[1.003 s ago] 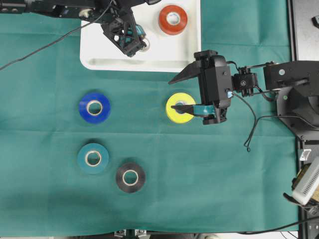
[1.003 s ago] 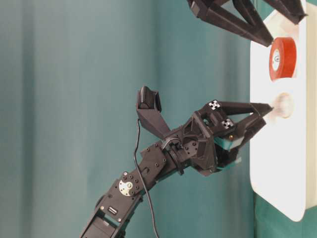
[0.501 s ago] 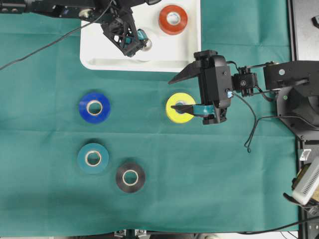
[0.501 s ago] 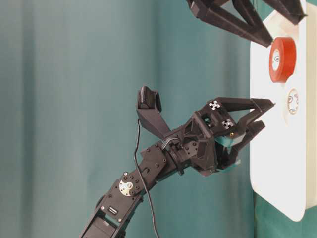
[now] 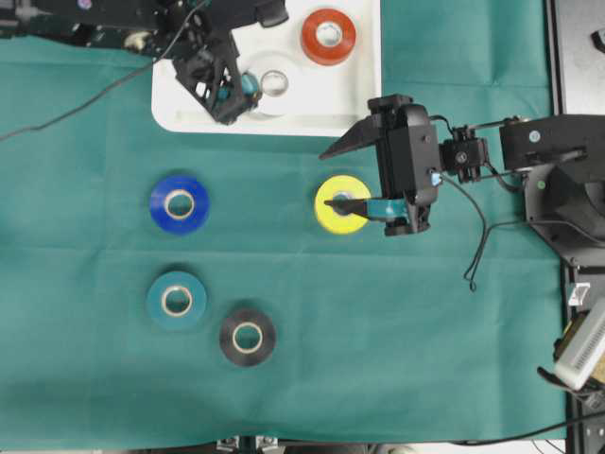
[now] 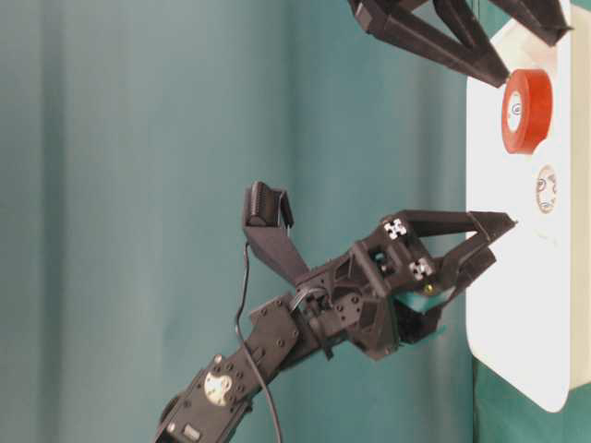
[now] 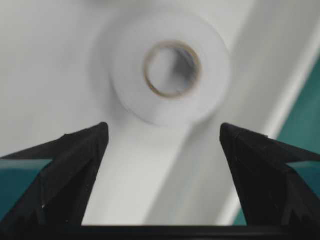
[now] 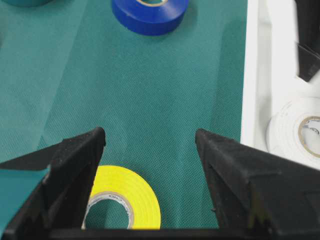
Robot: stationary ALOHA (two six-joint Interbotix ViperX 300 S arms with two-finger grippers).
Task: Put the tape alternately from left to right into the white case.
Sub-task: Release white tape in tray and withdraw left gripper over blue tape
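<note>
White tape roll (image 5: 273, 83) lies flat in the white case (image 5: 189, 109), beside the red-orange roll (image 5: 328, 37) | left gripper (image 5: 225, 99) spread wide, empty, just beside it | right gripper (image 5: 342, 202) spread wide over the yellow roll (image 5: 333, 216), gripping nothing

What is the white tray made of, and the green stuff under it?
The white case looks like smooth, slightly glossy moulded plastic: rounded corners, raised rim. The green cover looks like matte woven cloth; the right wrist view shows a fine weave and soft folds.
</note>
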